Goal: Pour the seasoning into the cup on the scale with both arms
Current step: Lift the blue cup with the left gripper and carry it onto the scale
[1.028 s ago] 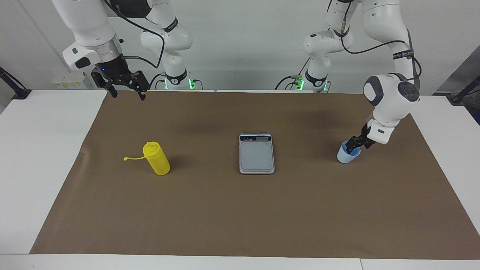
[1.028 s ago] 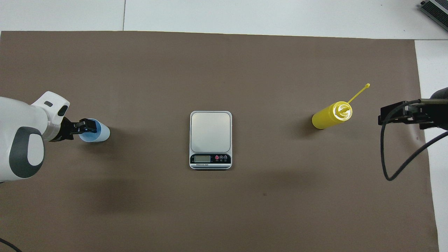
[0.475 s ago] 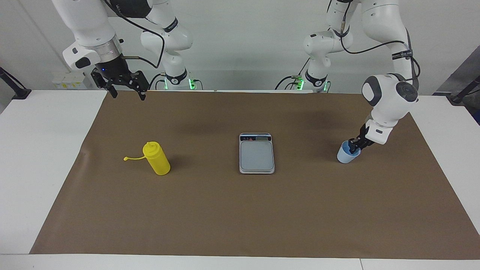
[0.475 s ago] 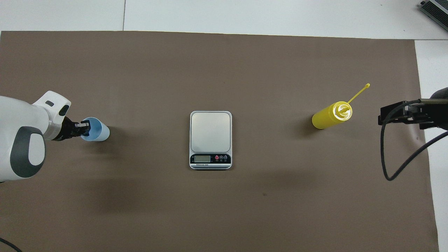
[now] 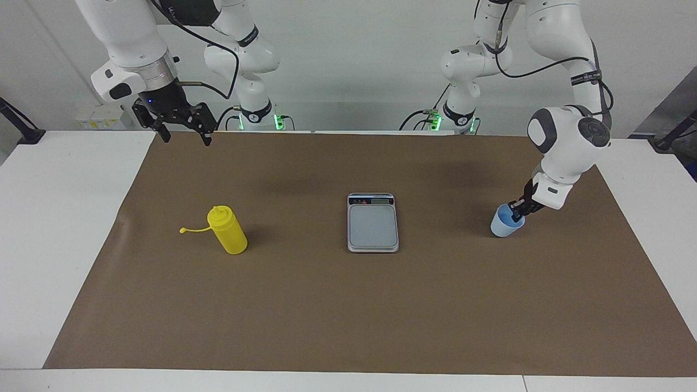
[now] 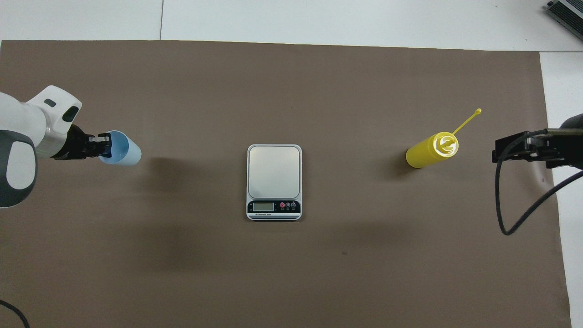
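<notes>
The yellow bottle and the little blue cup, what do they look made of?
The yellow bottle looks like soft, matte squeeze plastic: even bright colour, moulded dome top, thin flexible strap. The blue cup, gripped at its rim by the left gripper, seems thin, smooth plastic, evenly pale.

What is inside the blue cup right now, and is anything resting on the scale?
One finger of the left gripper dips inside the cup at its rim; the cup's bottom beneath it is hidden, and no seasoning shows. The scale carries nothing.
</notes>
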Robot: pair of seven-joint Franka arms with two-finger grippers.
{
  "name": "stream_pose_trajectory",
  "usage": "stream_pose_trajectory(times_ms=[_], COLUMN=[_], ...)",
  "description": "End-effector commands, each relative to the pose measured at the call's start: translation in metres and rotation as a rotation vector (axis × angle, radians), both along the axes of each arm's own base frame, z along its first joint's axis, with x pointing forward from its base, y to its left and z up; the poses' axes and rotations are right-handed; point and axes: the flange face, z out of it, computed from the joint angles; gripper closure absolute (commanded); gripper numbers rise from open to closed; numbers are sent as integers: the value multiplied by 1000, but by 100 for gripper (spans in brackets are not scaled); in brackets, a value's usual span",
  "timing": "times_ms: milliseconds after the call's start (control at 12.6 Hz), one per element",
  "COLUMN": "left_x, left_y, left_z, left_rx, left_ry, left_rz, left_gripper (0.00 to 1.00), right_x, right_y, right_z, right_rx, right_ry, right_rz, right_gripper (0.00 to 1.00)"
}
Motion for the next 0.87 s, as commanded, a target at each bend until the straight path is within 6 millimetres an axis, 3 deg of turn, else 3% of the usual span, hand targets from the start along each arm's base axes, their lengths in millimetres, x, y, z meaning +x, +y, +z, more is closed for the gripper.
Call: stream_pose_trajectory(times_ms=[0,396,633,791], left_x=[15,-12,-39,-58], left_y=[-39,-182,-251,-284], left_z=[11,14,14,11], left_rx=[-30,-19,-7,2], left_ry=[8,-6,-33,-33], left_rz=[-41,-17,7,-11], left_gripper=[100,100,100,100], right_x=[-7,-6,-7,-6], right_y=[-4,-4,-3,-3], right_z=[1,0,1,0], right_rx=[17,17,17,17], right_ry=[-1,1,-1,1], right_rz=[6,6,8,8], right_gripper=[0,0,0,0])
